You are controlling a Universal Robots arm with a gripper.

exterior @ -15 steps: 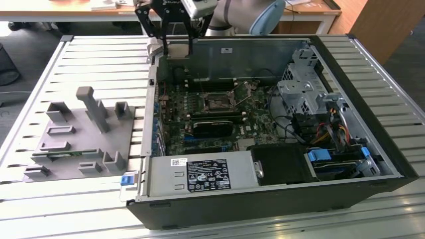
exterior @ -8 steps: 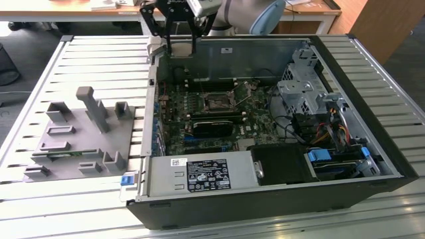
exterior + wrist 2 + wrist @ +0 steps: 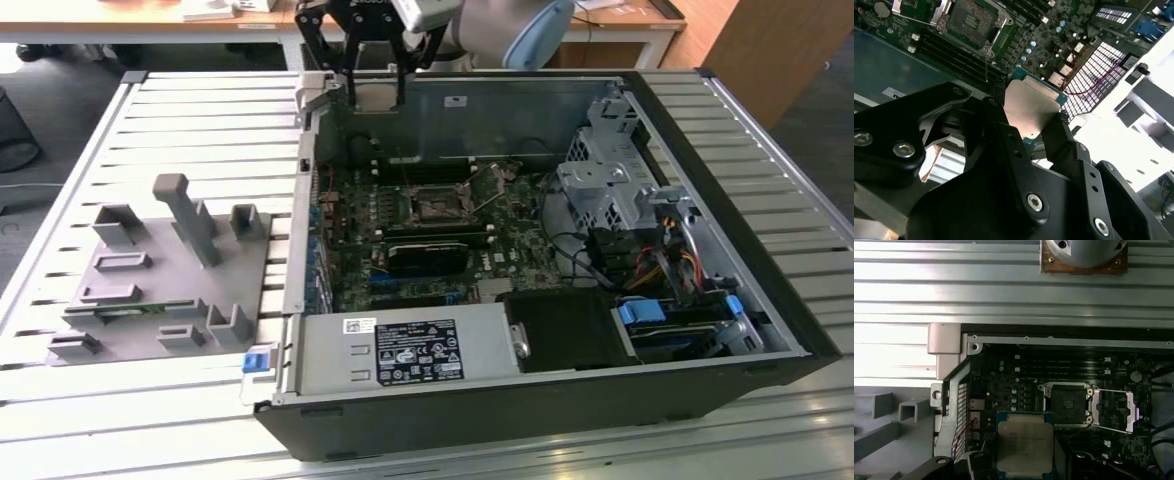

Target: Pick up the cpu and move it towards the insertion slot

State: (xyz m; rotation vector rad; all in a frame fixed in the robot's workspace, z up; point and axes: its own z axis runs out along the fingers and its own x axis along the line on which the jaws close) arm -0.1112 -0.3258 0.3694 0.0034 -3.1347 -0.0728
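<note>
My gripper (image 3: 375, 88) hangs above the far wall of the open computer case, shut on the cpu (image 3: 378, 96). In the second wrist view the cpu (image 3: 1030, 106) is a flat square with a pale silver top, clamped by its edges between the black fingers (image 3: 1060, 131). In the first wrist view the cpu (image 3: 1025, 442) sits a little short of and to one side of the insertion slot (image 3: 1066, 402). The insertion slot (image 3: 434, 203) is a square metal-framed socket with a dark centre on the motherboard, well below the gripper. Its metal lid (image 3: 1114, 411) is swung open beside it.
The black computer case (image 3: 534, 420) lies open on a slatted metal table (image 3: 200, 110). A grey plastic fixture (image 3: 160, 270) with upright blocks stands at the exterior view's left. A black card (image 3: 430, 252), a drive cage (image 3: 607, 185) and cables surround the socket.
</note>
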